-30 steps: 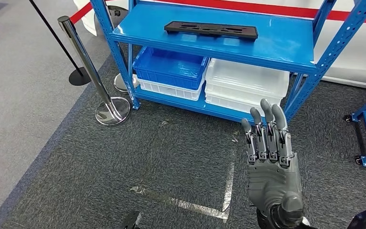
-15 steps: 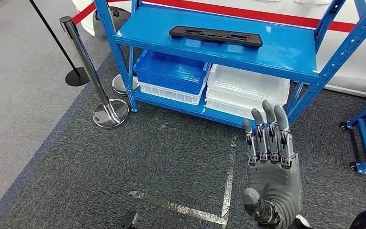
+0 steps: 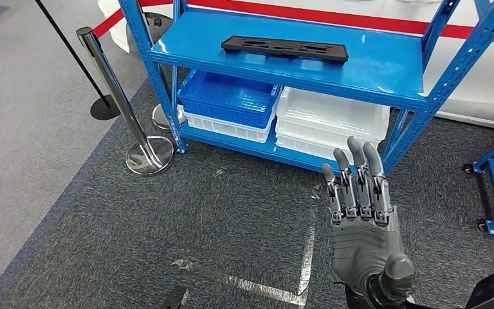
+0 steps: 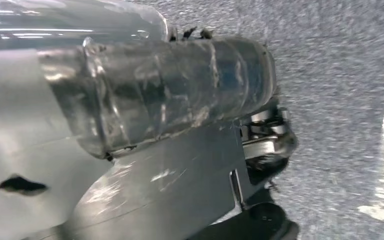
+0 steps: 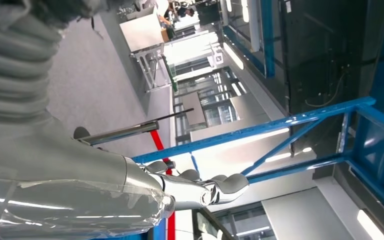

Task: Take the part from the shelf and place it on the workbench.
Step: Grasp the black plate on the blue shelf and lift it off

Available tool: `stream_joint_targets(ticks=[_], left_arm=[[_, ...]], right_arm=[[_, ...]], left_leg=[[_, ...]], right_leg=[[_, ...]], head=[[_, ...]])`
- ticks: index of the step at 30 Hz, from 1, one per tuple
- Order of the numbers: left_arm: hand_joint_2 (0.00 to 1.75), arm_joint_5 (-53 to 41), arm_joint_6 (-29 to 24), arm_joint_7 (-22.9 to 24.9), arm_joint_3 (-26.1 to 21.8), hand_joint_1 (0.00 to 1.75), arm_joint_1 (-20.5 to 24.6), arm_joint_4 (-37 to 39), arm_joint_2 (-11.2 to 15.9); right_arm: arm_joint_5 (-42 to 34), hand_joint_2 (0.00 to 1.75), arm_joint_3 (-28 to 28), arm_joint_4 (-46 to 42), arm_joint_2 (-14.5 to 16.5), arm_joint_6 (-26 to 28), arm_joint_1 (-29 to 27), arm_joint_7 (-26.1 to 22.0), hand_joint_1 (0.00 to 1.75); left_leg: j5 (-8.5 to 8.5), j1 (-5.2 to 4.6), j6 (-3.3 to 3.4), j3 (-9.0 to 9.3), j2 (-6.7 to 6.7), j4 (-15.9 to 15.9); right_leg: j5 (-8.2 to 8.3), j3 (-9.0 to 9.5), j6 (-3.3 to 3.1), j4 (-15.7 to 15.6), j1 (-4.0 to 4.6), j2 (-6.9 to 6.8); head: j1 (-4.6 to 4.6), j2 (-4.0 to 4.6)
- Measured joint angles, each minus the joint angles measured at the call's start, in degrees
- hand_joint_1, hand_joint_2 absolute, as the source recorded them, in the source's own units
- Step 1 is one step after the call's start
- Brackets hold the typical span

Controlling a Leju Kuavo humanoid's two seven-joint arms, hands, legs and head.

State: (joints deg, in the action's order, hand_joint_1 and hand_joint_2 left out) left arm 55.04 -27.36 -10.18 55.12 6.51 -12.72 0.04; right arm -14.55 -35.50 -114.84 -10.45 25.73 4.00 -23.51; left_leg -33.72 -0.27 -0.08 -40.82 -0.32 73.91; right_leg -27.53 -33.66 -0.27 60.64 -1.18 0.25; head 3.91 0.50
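1. Since half a second ago my thumb has swung from the left side of the palm to the right side, and the whole scene has slid a little, so my head camera has moved; nothing on the shelf has shifted.
2. Nearest, my right hand (image 3: 363,219) is raised in front of me, palm of the hand towards my head camera, fingers (image 3: 356,174) straight, close together and pointing up; it holds nothing.
3. My left hand (image 4: 267,142) hangs over grey carpet in the left wrist view; whether its fingers are spread or curled I cannot tell.
4. On the dark carpet (image 3: 167,212) below my right hand lie strips of silver tape (image 3: 299,267) forming a corner.
5. To the left stands a chrome stanchion (image 3: 119,96) on a round base.
6. Beyond is the blue shelf (image 3: 386,71); its lower level carries a blue bin (image 3: 231,96) stacked on a white one, with a white lidded bin (image 3: 334,116) beside it.
7. Farthest, the part (image 3: 285,48), a long flat black piece, lies on the upper level, well apart from my right hand.
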Motion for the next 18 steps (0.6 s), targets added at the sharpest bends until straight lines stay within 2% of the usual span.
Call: stream_joint_targets(ticks=[1, 2, 3, 4, 6, 7, 9, 11, 12, 13, 15, 16, 17, 18], left_arm=[[0.0, 0.0, -0.01, -0.1, 0.03, 0.0, 0.0, 0.0, 0.0], [0.0, 0.0, -0.02, -0.22, 0.07, 0.0, 0.0, 0.0, 0.0], [0.0, 0.01, -0.03, -0.33, 0.09, 0.0, 0.01, 0.0, 0.0], [0.0, 0.01, -0.04, -0.42, 0.11, 0.0, 0.0, 0.0, 0.0], [0.0, 0.05, -0.07, -0.52, 0.13, 0.0, 0.0, 0.0, -0.01], [0.0, 0.08, -0.07, -0.54, 0.15, 0.0, -0.02, 0.0, -0.02], [0.0, 0.1, -0.07, -0.59, 0.18, 0.0, -0.06, 0.01, -0.01], [0.0, 0.11, -0.07, -0.6, 0.2, 0.0, -0.11, 0.02, -0.01], [0.0, 0.11, -0.07, -0.6, 0.21, 0.0, -0.1, 0.02, -0.01], [0.0, 0.11, -0.07, -0.6, 0.22, 0.0, -0.1, 0.02, -0.01], [0.0, 0.11, -0.06, -0.6, 0.23, 0.0, -0.11, 0.02, -0.02], [0.0, 0.11, -0.05, -0.59, 0.25, 0.0, -0.14, 0.02, -0.02], [0.0, 0.11, -0.04, -0.58, 0.26, 0.0, -0.18, 0.02, -0.03], [0.0, 0.11, -0.02, -0.57, 0.27, 0.0, -0.22, 0.02, -0.04]], right_arm=[[-0.02, 0.0, 0.0, 0.01, 0.0, 0.0, -0.01, 0.07, 0.0], [-0.02, 0.0, 0.0, 0.01, 0.0, 0.01, 0.0, 0.11, 0.0], [-0.03, 0.0, 0.0, 0.02, 0.0, 0.01, 0.0, 0.15, 0.0], [-0.03, 0.0, 0.0, 0.02, 0.0, 0.02, 0.0, 0.16, 0.0], [-0.04, 0.0, 0.0, 0.02, 0.0, 0.02, 0.03, 0.17, 0.0], [-0.06, 0.0, 0.0, 0.02, 0.0, 0.02, 0.07, 0.2, 0.0], [-0.09, 0.0, 0.0, 0.04, 0.0, 0.02, 0.13, 0.28, 0.0], [-0.1, 0.0, 0.0, 0.07, -0.01, 0.03, 0.17, 0.43, 0.0], [-0.09, 0.0, 0.0, 0.08, -0.01, 0.05, 0.21, 0.52, 0.0], [-0.09, 0.0, 0.0, 0.1, -0.01, 0.07, 0.22, 0.62, 0.0], [-0.08, 0.0, 0.0, 0.21, -0.01, 0.09, 0.19, 0.91, 0.0], [-0.07, 0.0, 0.0, 0.28, -0.02, 0.1, 0.16, 1.06, 0.0], [-0.07, 0.0, 0.0, 0.38, -0.02, 0.13, 0.15, 1.18, 0.0], [-0.06, 0.0, 0.0, 0.48, -0.03, 0.17, 0.15, 1.27, 0.0]], left_leg=[[-0.32, 0.1, -0.08, -0.96, 0.0, 1.98], [0.46, 0.19, -0.07, -0.92, 0.0, 1.82], [2.15, 0.26, -0.01, 0.18, 0.0, -0.51], [4.31, 0.32, 0.08, 2.08, 0.0, -4.5], [6.62, 0.2, 0.3, 5.58, -0.06, -11.64], [6.84, 0.04, 0.44, 6.49, -0.14, -13.55], [6.66, -0.26, 0.88, 6.88, -0.28, -14.53], [6.98, -0.1, 1.58, 7.4, -0.28, -15.25], [7.11, -0.03, 1.99, 7.76, -0.23, -15.68], [7.14, -0.03, 2.34, 8.08, -0.16, -15.95], [6.92, -0.3, 2.86, 8.29, -0.04, -15.98], [6.8, -0.44, 3.04, 8.35, -0.02, -15.93], [6.67, -0.57, 3.17, 8.45, -0.03, -15.89], [6.51, -0.66, 3.23, 8.64, -0.07, -15.83]], right_leg=[[-0.04, 0.02, -0.04, 0.01, 0.03, -0.03], [-0.09, 0.09, -0.07, 0.01, 0.05, -0.03], [-0.15, 0.2, -0.05, 0.01, 0.04, 0.01], [-0.24, 0.37, 0.03, 0.0, 0.01, 0.05], [-0.42, 0.59, 0.38, -0.09, 0.05, 0.14], [-0.41, 0.61, 0.67, -0.21, 0.07, 0.16], [-0.25, 0.64, 1.31, -0.6, 0.09, 0.19], [-0.59, 0.59, 1.85, -0.44, 0.0, 0.16], [-1.4, 0.05, 1.98, 0.83, 0.03, 0.13], [-2.79, -1.26, 2.02, 3.5, 0.06, 0.09], [-5.79, -5.25, 1.98, 11.09, 0.2, 0.05], [-6.43, -7.01, 1.97, 14.07, 0.24, 0.05], [-5.92, -7.79, 1.9, 14.99, 0.27, 0.05], [-4.32, -7.4, 1.77, 13.57, 0.32, 0.04]], head=[[0.0, 0.01], [0.0, 0.01], [0.0, 0.01], [-0.01, 0.01], [-0.03, 0.01], [-0.07, 0.01], [-0.1, 0.01], [-0.14, 0.0], [-0.19, 0.0], [-0.21, 0.0], [-0.21, 0.01], [-0.2, 0.01], [-0.19, 0.01], [-0.19, 0.01]])
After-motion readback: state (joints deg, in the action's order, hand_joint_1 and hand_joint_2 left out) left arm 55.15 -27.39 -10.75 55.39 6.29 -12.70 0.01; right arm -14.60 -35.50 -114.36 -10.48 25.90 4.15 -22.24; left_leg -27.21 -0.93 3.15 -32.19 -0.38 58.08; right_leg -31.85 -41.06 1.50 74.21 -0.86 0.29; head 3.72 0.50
